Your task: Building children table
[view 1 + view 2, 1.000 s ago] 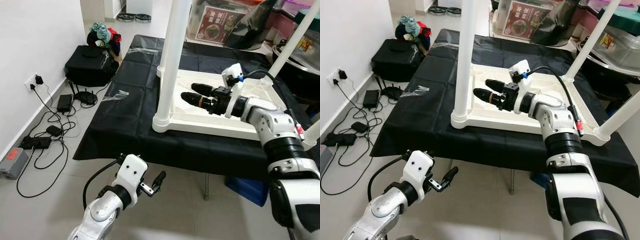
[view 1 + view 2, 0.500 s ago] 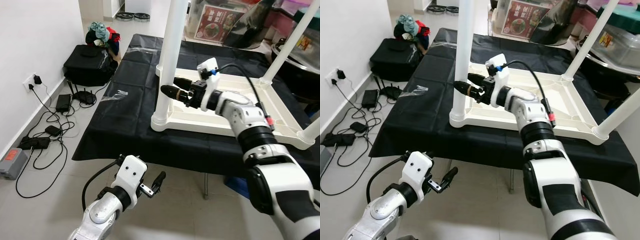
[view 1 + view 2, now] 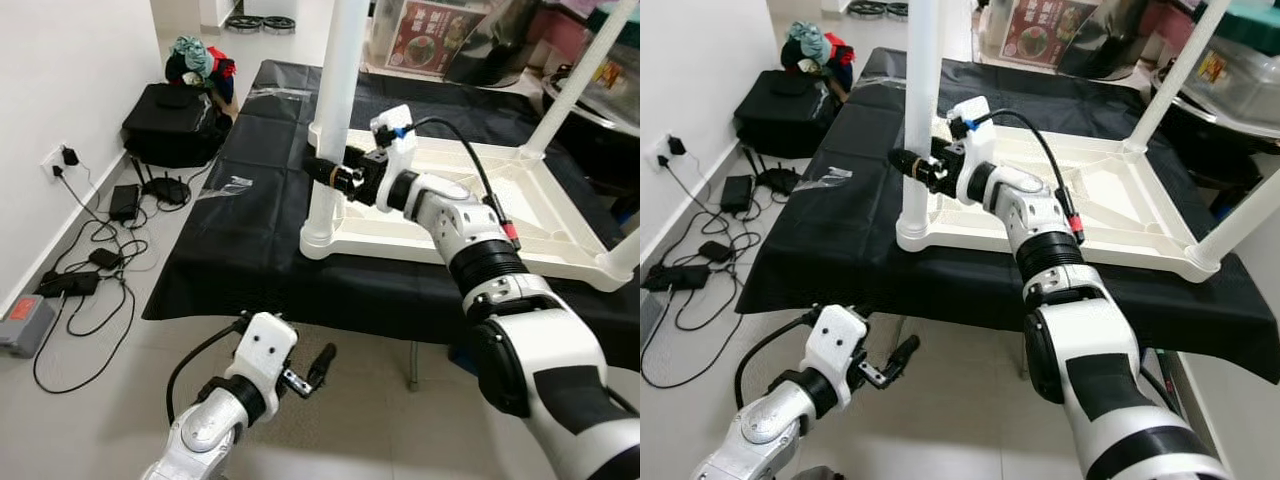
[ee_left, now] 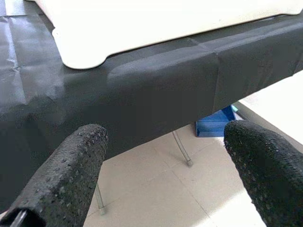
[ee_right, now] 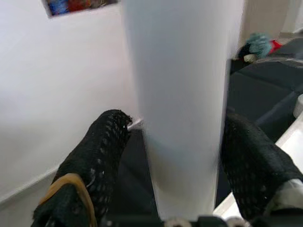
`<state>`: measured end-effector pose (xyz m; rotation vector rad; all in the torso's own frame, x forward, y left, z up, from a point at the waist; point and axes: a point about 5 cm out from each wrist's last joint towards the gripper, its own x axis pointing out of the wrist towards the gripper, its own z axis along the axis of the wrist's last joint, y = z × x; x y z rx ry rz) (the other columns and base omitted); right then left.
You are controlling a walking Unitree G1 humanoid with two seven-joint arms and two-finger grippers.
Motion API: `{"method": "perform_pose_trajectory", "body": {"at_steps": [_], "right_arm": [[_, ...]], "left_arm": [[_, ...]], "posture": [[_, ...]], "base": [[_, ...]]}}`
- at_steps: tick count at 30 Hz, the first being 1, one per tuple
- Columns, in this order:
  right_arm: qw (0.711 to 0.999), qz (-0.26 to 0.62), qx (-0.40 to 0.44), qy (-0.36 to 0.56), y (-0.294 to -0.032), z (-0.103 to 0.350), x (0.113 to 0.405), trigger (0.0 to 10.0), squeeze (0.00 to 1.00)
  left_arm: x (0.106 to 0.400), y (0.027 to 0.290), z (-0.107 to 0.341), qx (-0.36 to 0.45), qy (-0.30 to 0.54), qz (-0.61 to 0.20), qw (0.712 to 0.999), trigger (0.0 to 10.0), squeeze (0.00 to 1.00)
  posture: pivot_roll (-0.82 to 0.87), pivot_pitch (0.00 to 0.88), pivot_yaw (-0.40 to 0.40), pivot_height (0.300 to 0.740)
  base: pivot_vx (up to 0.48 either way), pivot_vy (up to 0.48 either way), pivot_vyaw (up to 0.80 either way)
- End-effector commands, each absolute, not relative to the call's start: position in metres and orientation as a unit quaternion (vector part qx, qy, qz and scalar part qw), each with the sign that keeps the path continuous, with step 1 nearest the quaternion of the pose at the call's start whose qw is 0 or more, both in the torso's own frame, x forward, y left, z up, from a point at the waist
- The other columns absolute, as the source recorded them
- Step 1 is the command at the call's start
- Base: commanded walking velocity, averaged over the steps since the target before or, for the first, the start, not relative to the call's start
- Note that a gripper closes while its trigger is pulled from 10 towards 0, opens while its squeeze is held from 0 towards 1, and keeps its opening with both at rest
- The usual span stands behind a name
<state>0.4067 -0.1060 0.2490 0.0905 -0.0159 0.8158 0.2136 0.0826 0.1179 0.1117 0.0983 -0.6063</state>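
While it hangs in front of the counter at about the height of its top, the left pincer [image 3: 318,363] has its two black fingers [image 4: 61,184] spread wide apart with nothing between them; its wrist view looks past them at the black cloth [image 4: 156,94] draping the counter's edge, a blue box [image 4: 215,127] under it and a rounded white corner of the tabletop above. On the counter [image 3: 240,250], covered by that black cloth, the white plastic children's table [image 3: 480,225] lies upside down, its legs pointing up. The right pincer [image 3: 322,170] reaches across the upturned tabletop to the near-left leg [image 3: 335,110], partway up it, well above where it joins the corner socket. In the right wrist view, the leg [image 5: 182,104] stands between the two black fingers [image 5: 102,156], which straddle it, open about as wide as the leg; whether they actually press on it cannot be told. Another white leg [image 3: 570,85] rises at the far right corner. To the left of the counter, cables and chargers [image 3: 100,250] trail from a wall socket, with a black bag [image 3: 175,125] beyond them.
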Motion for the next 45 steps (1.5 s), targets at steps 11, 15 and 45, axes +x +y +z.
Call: {"method": "perform_pose_trajectory", "body": {"at_steps": [11, 15, 45], "right_arm": [[0.929, 0.356, 0.097, -0.015, -0.083, 0.249, 0.411, 0.0, 0.0], [0.932, 0.349, 0.096, -0.014, -0.084, 0.248, 0.412, 0.0, 0.0], [0.968, -0.237, 0.08, 0.003, -0.182, 0.212, 0.386, 0.0, 0.0]], "left_arm": [[0.204, 0.078, 0.12, 0.049, 0.055, -0.3, 0.951, 10.0, 0.0], [0.204, 0.078, 0.12, 0.049, 0.056, -0.3, 0.951, 10.0, 0.0], [0.219, 0.081, 0.117, 0.076, 0.05, -0.306, 0.948, 10.0, 0.0]], "posture": [[0.18, 0.128, -0.149, 0.74], [0.18, 0.123, -0.149, 0.74], [0.16, 0.077, -0.106, 0.74]], "base": [[0.0, 0.0, 0.0], [0.0, 0.0, 0.0], [0.0, 0.0, 0.0]]}}
